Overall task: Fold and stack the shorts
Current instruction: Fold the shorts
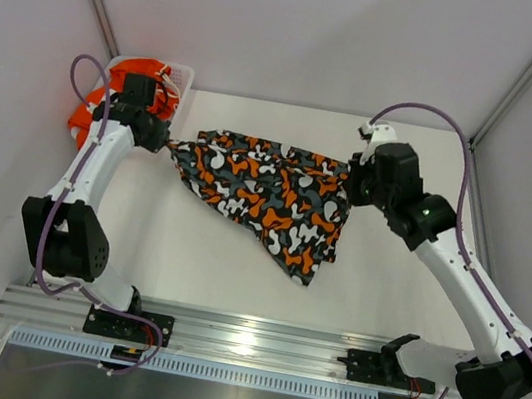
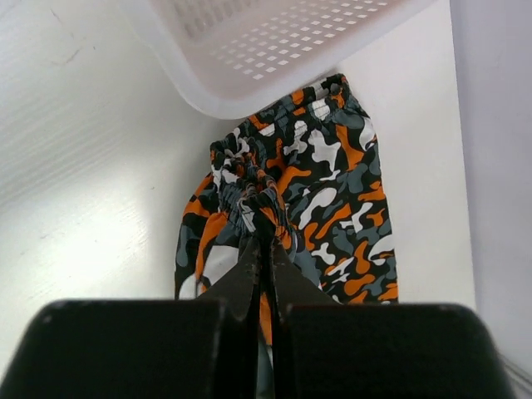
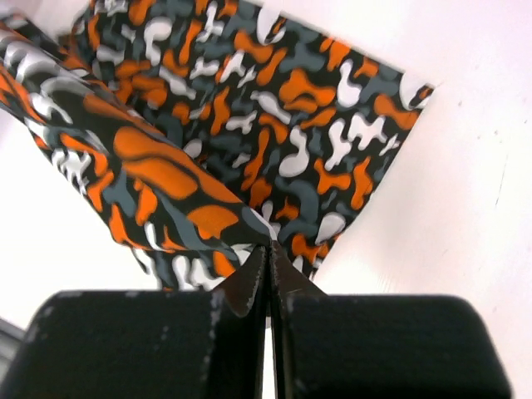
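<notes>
The patterned shorts [image 1: 266,198], blotched orange, black, white and grey, hang stretched between my two grippers above the table. My left gripper [image 1: 167,141] is shut on their gathered waistband at the left end [image 2: 264,237]. My right gripper [image 1: 354,178] is shut on a corner of the fabric at the right end [image 3: 270,243]. A leg of the shorts droops down to the table at the lower right [image 1: 305,261]. The plain orange shorts [image 1: 140,88] with white drawstring lie bunched in the basket at the back left, partly hidden by my left arm.
A white mesh basket [image 1: 177,76] stands at the back left corner, just behind my left gripper; its rim shows in the left wrist view [image 2: 274,58]. White walls close in on both sides. The aluminium rail [image 1: 243,343] runs along the near edge.
</notes>
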You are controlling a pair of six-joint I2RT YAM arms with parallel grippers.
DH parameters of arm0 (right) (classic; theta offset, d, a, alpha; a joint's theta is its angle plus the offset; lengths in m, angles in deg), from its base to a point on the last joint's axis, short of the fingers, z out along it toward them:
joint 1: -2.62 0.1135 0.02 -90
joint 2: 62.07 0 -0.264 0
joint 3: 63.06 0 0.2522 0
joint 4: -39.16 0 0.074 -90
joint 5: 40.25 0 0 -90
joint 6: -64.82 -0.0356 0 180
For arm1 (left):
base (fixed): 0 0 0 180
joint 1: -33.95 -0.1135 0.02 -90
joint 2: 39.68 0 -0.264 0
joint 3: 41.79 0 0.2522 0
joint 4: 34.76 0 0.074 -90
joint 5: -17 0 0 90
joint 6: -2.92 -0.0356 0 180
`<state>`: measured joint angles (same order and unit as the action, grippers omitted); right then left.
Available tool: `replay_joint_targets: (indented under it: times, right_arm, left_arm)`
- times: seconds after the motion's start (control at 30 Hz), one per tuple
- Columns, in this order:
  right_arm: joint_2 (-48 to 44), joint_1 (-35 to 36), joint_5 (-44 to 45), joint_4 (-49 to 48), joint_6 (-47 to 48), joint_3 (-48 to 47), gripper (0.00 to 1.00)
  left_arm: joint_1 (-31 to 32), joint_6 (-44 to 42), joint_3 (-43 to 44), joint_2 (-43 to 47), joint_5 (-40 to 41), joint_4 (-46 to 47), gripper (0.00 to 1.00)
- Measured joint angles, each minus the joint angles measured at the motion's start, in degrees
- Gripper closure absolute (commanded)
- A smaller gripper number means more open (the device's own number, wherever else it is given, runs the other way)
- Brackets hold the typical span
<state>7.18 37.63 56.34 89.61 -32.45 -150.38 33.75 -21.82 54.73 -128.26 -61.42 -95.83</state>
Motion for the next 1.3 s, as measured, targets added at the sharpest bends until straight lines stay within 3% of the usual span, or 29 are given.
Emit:
replay_joint_targets:
  times: [0.1, 0.33, 0.8, 1.23, 1.27, 1.3]
  right_arm:
    - [2.9, -5.5, -3.7, -0.2, -0.2, -3.5, 1.00]
    - [11.1, -8.8, -7.2, 0.3, 0.3, -12.7, 1.00]
    - [21.9, -18.1, -15.1, -0.3, -0.3, -13.7, 1.00]
    - [36.0, -23.2, -14.4, -1.6, -0.7, -22.0, 1.00]
    - [37.6, -23.4, -14.5, -1.8, -0.7, -23.2, 1.00]
    - [39.5, -23.7, -14.6, -1.7, -0.7, -24.8, 0.98]
  left_arm:
    - [-0.6, 3.3, 0.0, -0.3, -1.4, 0.0, 1.00]
    - [-0.6, 8.7, 0.0, -0.6, -1.4, 3.1, 1.00]
    - [0.7, 11.9, 8.9, -12.9, -2.3, 5.5, 1.00]
    - [4.7, 14.4, 14.6, -22.6, 1.0, 14.1, 0.99]
    - [4.7, 14.4, 14.7, -23.3, 1.3, 14.6, 0.91]
    - [4.7, 14.4, 15.0, -24.2, 1.4, 15.1, 0.62]
